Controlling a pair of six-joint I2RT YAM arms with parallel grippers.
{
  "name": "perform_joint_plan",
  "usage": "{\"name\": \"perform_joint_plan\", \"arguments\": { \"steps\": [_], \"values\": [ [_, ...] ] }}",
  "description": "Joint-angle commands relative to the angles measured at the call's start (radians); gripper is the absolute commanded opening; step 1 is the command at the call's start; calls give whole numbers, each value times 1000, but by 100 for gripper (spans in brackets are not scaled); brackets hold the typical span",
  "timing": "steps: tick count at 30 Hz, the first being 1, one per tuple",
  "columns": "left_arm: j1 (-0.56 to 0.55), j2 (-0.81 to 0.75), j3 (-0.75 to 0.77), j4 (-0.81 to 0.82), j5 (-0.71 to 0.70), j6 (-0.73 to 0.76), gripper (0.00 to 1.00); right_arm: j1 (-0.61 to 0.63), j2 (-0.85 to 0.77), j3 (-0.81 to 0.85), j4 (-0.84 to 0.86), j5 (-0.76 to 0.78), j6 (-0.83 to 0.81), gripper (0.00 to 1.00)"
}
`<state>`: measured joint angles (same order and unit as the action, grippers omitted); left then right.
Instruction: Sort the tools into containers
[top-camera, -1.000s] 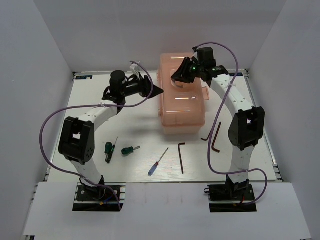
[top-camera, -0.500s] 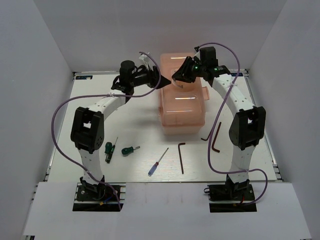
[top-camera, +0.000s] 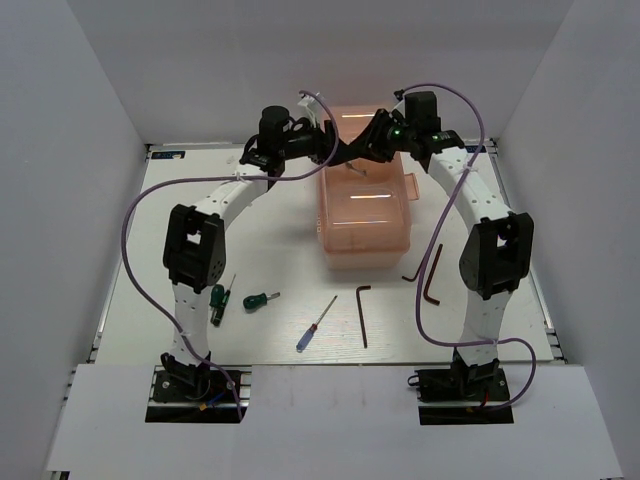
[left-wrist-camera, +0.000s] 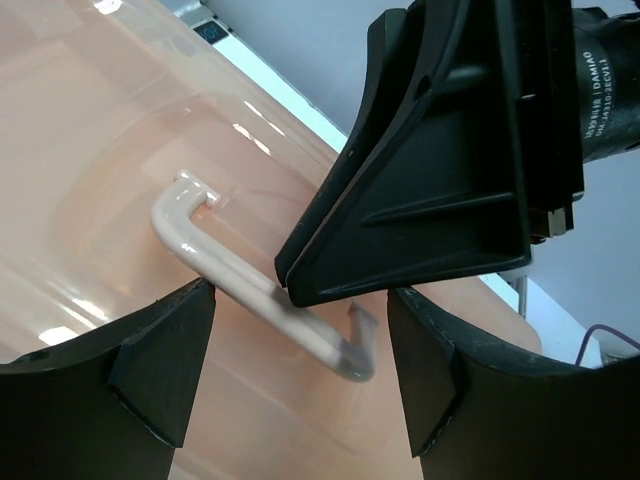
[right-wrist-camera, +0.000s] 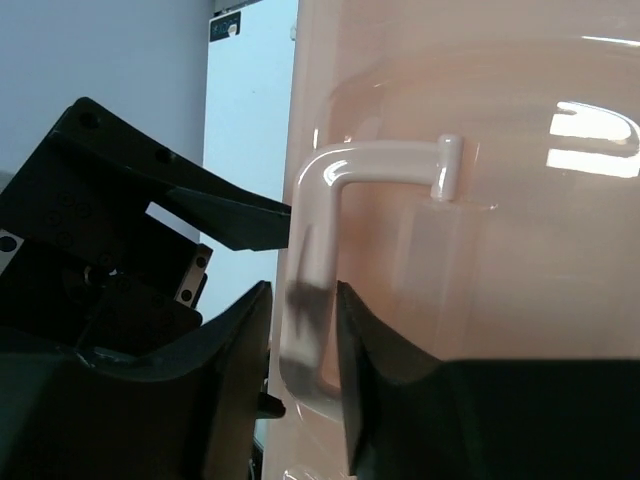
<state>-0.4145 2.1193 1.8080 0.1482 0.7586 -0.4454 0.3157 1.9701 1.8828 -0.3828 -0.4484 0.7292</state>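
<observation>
1. From above, you see the salmon-pink, see-through plastic toolbox (top-camera: 365, 225) at the far middle of the white table (top-camera: 270, 230), lid down. The left gripper (top-camera: 342, 153) and right gripper (top-camera: 362, 157) meet over its far end. Nearer you, outside the box, lie two stubby green screwdrivers (top-camera: 216, 300) (top-camera: 259, 299), a thin blue screwdriver (top-camera: 316, 324) and three dark L-shaped hex keys (top-camera: 364, 313) (top-camera: 433, 275) (top-camera: 412, 273).
2. At the left wrist, your matte black fingers (left-wrist-camera: 150, 370) stand wide apart and hold nothing. The glossy cream handle (left-wrist-camera: 215, 265), a rounded bar bent at both ends, lies between them on the smooth lid. The right gripper's wedge-shaped tip sits on that bar.
3. At the right wrist, your fingers (right-wrist-camera: 235, 345) are only narrowly apart, closed around the handle's bar.
</observation>
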Motion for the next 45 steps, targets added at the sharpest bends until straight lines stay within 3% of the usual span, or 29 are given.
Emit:
{"name": "perform_joint_plan", "arguments": {
  "steps": [1, 5, 8, 13, 14, 17, 21, 24, 26, 28, 31, 41, 45],
  "values": [
    [-26, 40, 83, -179, -21, 4, 79, 14, -19, -5, 50, -84, 26, 41],
    [-35, 53, 94, -219, -39, 14, 79, 0, -28, -7, 55, -99, 7, 59],
    [-35, 62, 94, -239, -51, 14, 78, -13, -51, 22, -20, -21, -75, 59],
    [-44, 62, 119, -304, -114, 33, 77, -41, -128, 19, -111, 241, -247, 59],
    [-44, 71, 119, -318, -126, 33, 75, -47, -140, 15, -125, 363, -284, 59],
    [-44, 82, 157, -370, -185, 33, 69, -78, -200, -63, -101, 512, -361, 58],
    [-53, 103, 212, -414, -219, 33, 56, -141, -289, -218, -6, 554, -438, 58],
    [-63, 131, 249, -452, -232, 22, 48, -206, -303, -313, 10, 460, -448, 59],
    [-63, 140, 266, -452, -232, 11, 37, -252, -268, -358, 13, 363, -447, 61],
    [-72, 140, 277, -452, -232, -3, 25, -300, -240, -378, 25, 156, -458, 66],
    [-72, 140, 286, -452, -220, -21, 18, -380, -154, -404, 76, -27, -481, 68],
    [-72, 140, 286, -432, -211, -52, 13, -437, -10, -433, 226, -318, -378, 68],
    [-72, 140, 286, -423, -211, -61, 11, -437, 19, -438, 275, -360, -341, 65]
  ]
}}
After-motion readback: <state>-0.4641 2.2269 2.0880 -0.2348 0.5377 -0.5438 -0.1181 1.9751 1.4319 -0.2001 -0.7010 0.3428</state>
